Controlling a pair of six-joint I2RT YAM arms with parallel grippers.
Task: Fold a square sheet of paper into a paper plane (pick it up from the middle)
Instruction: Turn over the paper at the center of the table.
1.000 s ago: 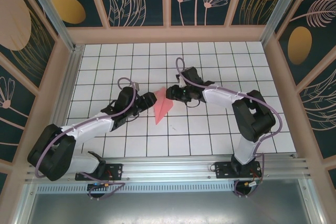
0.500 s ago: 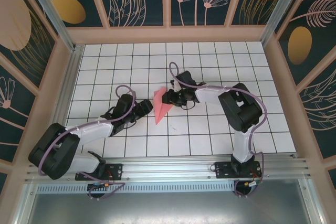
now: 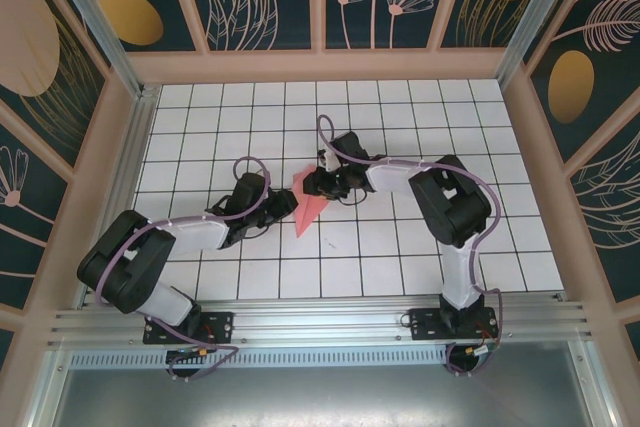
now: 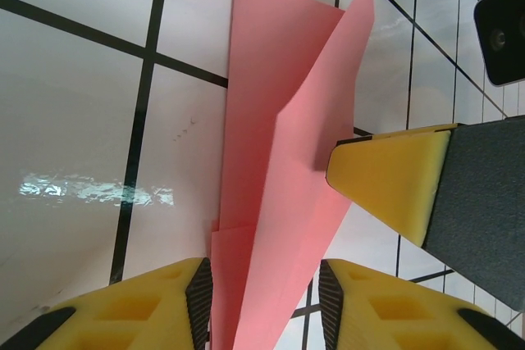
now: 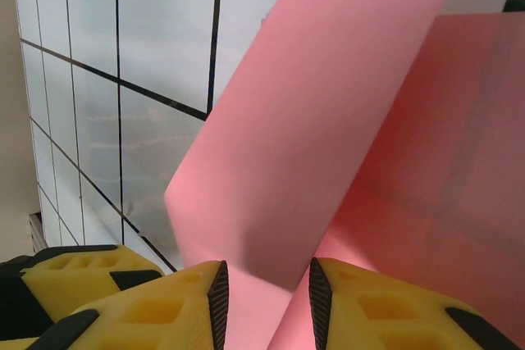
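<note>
Salmon-pink paper plane (image 3: 308, 205), a narrow pointed dart, lies mid-way across the white gridded tile table (image 3: 400, 247), nose toward the arm bases. Top view: left gripper (image 3: 281, 205) is low against the plane's long edge and right gripper (image 3: 311, 185) is at the wide tail end. Both meet at the paper, so I read it as one arm anchoring while the other works a flap

Left wrist view: paper plane (image 4: 279, 186) runs up-frame out of the left gripper (image 4: 264, 305). Its yellow fingers (image 4: 139, 309) stand a narrow gap apart with paper filling most of it, can't tell if they bite. One yellow foam pad (image 4: 385, 182) of the right gripper touches the raised flap's edge, probably to push the wing over

Right wrist view: paper plane (image 5: 328, 145) has one flap lifted off the tiles, its root dropping into the right gripper (image 5: 264, 305). Narrow gap there too, pinch or not I can't tell. Flap isn't creased flat, so the fold looks unfinished; thin paper likely springs back if let go
</note>
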